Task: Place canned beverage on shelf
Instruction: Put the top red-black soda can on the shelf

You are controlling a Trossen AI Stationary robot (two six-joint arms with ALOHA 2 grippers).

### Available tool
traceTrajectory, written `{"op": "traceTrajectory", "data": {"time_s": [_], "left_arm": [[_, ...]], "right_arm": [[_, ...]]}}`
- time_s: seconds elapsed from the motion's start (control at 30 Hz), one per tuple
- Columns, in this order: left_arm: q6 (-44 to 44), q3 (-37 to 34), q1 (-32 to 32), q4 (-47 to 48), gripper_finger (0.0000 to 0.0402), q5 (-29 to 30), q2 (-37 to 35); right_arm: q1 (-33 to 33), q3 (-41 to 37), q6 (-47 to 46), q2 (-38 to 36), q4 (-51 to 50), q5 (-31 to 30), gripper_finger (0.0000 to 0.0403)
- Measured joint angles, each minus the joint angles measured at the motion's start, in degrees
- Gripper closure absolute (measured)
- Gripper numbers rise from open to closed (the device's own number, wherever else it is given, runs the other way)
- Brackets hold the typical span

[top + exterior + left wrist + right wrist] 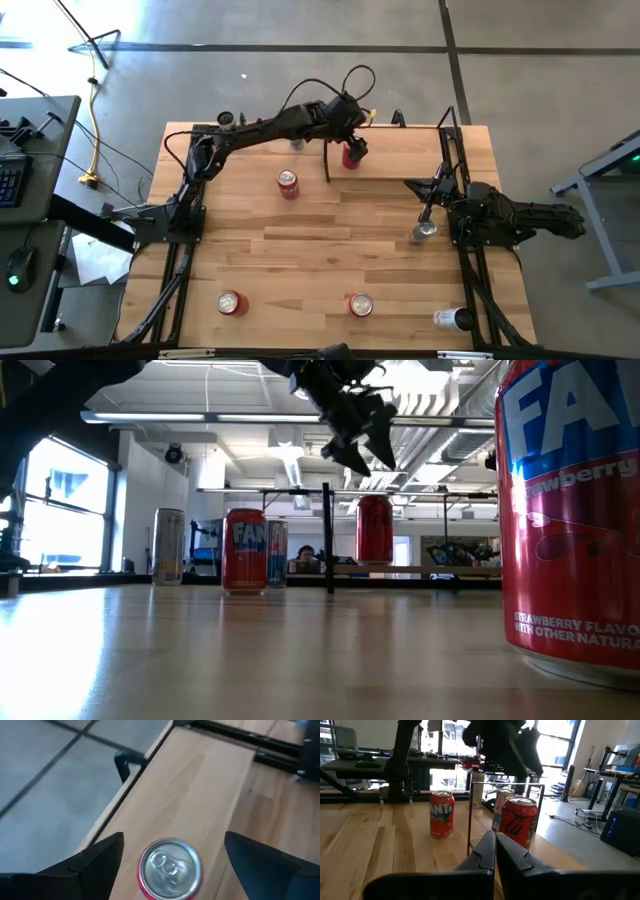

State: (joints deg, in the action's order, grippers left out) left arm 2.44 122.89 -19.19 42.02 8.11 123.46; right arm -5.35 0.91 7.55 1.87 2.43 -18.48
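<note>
A red can (352,157) stands upright on its base on the shelf (395,160), a pale wood panel with thin black bars at the table's far side. It also shows in the left wrist view (170,868), the low view (375,530) and the right wrist view (519,820). My left gripper (173,837) is open just above the can, with a finger on either side of its top and apart from it. In the low view my left gripper (360,448) hangs clear above the can. My right gripper (495,851) is shut and empty at the table's right side (415,186).
An orange-red Fanta can (288,184) stands left of the shelf, and another can (297,143) under the left arm. A silver can (423,232) stands by my right gripper. Two red cans (231,302) (360,305) and a white can are near the front edge.
</note>
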Motion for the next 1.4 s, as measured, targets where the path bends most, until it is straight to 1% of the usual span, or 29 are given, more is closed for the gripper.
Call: {"op": "traceTrajectory", "data": {"time_s": [0.07,0.13,0.23,0.27,0.33,0.43,0.47,0.5,0.6,0.67,0.7,0.8,0.9,1.0,1.1,1.2,1.4], "left_arm": [[-1.7,1.0,0.9,2.7,0.0085,0.8,-0.4],[-2.5,-0.3,2.1,3.8,0.0113,2.1,-0.9],[-5.4,-5.4,4.7,1.1,0.0178,4.3,-1.0],[-6.5,-7.9,5.7,-0.6,0.0206,4.9,-1.2],[-8.9,-13.6,7.8,-7.1,0.0267,5.8,-1.8],[-10.6,-22.7,10.0,-16.2,0.0360,5.8,-4.5],[-11.5,-25.9,10.6,-19.9,0.0380,5.8,-5.8],[-12.2,-29.0,10.9,-23.1,0.0390,6.0,-7.2],[-12.4,-36.8,11.4,-32.2,0.0379,6.1,-11.6],[-11.8,-40.0,10.8,-36.7,0.0379,5.1,-14.1],[-11.1,-41.0,10.1,-37.2,0.0384,3.5,-15.0],[-8.1,-41.1,7.8,-38.8,0.0399,-3.5,-15.0],[-5.7,-39.0,6.0,-38.2,0.0400,-5.5,-13.2],[-5.1,-36.1,4.7,-31.9,0.0401,-5.7,-11.5],[-5.3,-33.7,4.3,-27.3,0.0401,-5.0,-10.1],[-6.6,-31.2,4.3,-25.7,0.0401,-3.3,-8.6],[-6.0,-27.7,3.4,-23.3,0.0401,-0.6,-6.2]], "right_arm": [[0.0,0.0,0.0,0.0,0.0,0.0,0.0402],[0.0,0.0,0.0,0.0,0.0,0.0,0.0402],[0.0,0.0,0.0,0.0,0.0,0.0,0.0402],[0.0,0.0,0.0,0.0,0.0,0.0,0.0402],[0.0,0.0,0.0,0.0,0.0,0.0,0.0402],[0.0,0.0,0.2,0.0,0.0,0.0,0.0402],[0.0,0.0,0.2,0.0,0.0,0.0,0.0402],[0.0,0.0,0.2,0.0,0.0,0.0,0.0402],[0.0,0.0,0.0,0.0,0.0,0.0,0.0402],[0.0,0.0,0.2,0.0,0.0,0.0,0.0402],[0.0,0.0,0.2,0.0,0.0,0.0,0.0402],[0.0,0.0,0.2,0.0,0.0,0.0,0.0402],[0.0,0.0,0.2,0.0,0.0,0.0,0.0402],[0.0,0.0,0.1,0.0,0.0,0.0,0.0402],[0.0,0.0,0.2,0.2,0.0,0.0,0.0402],[0.0,0.0,0.0,0.2,0.0,0.0,0.0402],[0.0,0.0,0.0,0.3,0.0,0.0,0.0402]]}}
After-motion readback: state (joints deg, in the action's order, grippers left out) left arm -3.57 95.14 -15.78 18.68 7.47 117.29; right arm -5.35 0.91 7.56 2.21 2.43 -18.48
